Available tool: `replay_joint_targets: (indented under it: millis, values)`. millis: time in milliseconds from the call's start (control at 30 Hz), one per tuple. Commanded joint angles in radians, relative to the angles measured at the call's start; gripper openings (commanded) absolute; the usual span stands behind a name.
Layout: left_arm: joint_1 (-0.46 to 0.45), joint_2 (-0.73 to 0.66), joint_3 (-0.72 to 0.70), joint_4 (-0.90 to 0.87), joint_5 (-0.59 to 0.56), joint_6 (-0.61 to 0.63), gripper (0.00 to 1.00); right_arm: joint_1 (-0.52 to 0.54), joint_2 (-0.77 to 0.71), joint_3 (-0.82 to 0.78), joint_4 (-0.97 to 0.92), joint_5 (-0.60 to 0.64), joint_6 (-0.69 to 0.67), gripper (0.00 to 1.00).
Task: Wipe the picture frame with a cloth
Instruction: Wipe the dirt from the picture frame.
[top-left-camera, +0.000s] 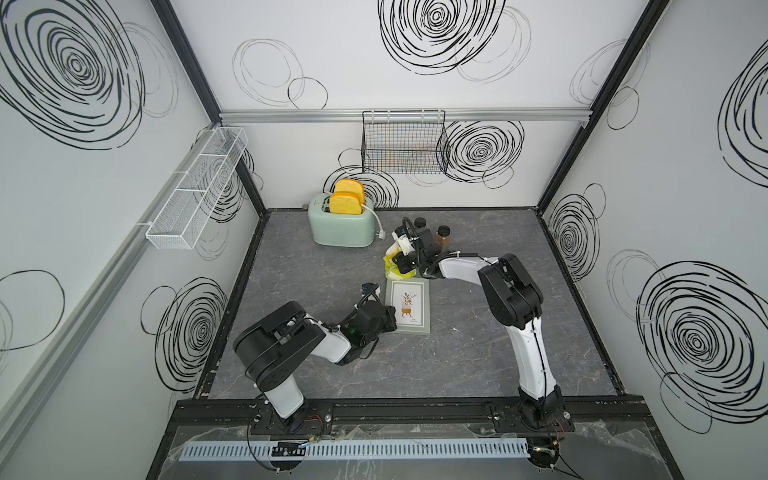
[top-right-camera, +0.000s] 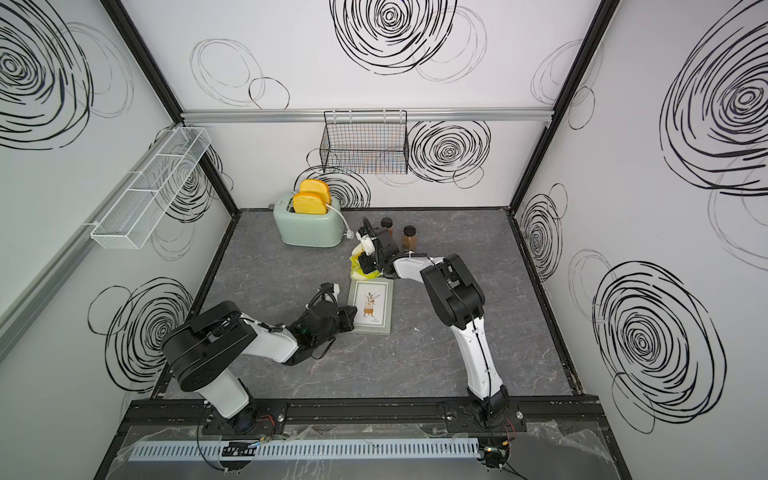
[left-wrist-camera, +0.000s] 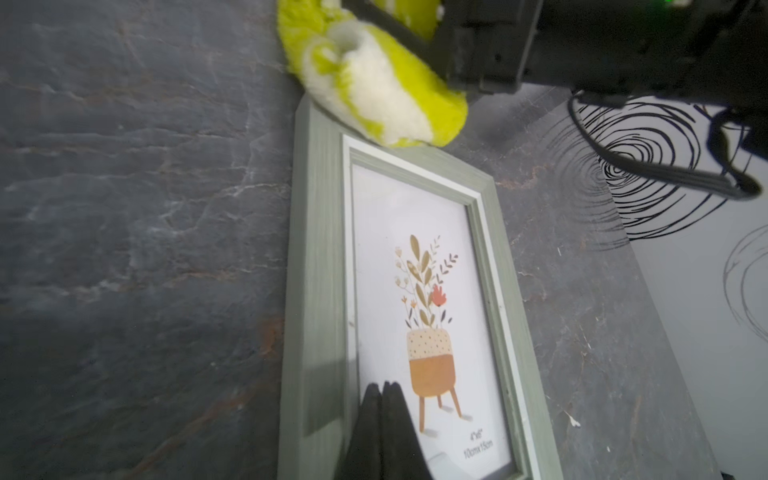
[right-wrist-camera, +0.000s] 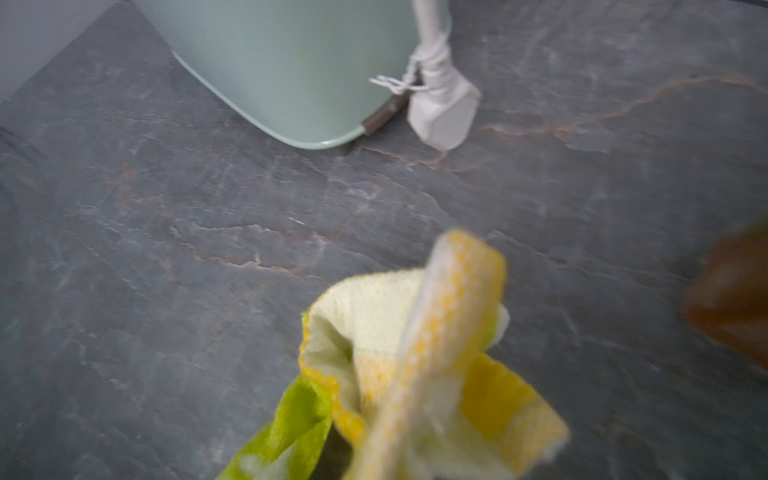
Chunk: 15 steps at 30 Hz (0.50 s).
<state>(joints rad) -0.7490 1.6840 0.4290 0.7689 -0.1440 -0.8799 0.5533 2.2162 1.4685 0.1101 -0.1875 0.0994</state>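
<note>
With its jaws pressed together, the left gripper (left-wrist-camera: 382, 388) rests tips-down on the picture frame (top-left-camera: 407, 306), lying flat on the tabletop (top-left-camera: 478, 353). Beyond the frame's far end, the right gripper (top-left-camera: 402, 266) is clenched on the cloth (left-wrist-camera: 374, 95), bunched w/ one fold touching that end.

Both arms have glossy white link shells joined by bulky matte black joint housings, thin black cables tied along the white links with pale zip ties, a small white camera module at each wrist, and black bases bolted to a black rail.
</note>
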Motion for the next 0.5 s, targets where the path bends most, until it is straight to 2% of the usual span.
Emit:
replay_joint_targets:
  millis: [0, 200, 333, 467]
  values:
    - [0.016, -0.006, -0.016, -0.1, -0.069, -0.035, 0.0, -0.052, -0.073, -0.085, -0.044, 0.088, -0.044, 0.0]
    - [0.015, -0.001, -0.001, -0.132, -0.062, -0.043, 0.0, -0.078, -0.199, -0.211, -0.044, 0.167, -0.063, 0.0]
    - [0.01, -0.003, -0.01, -0.131, -0.059, -0.061, 0.0, -0.072, -0.288, -0.327, -0.012, 0.157, -0.041, 0.0]
    - [-0.012, 0.009, -0.006, -0.119, -0.045, -0.098, 0.0, -0.05, -0.289, -0.327, -0.011, 0.171, -0.013, 0.0]
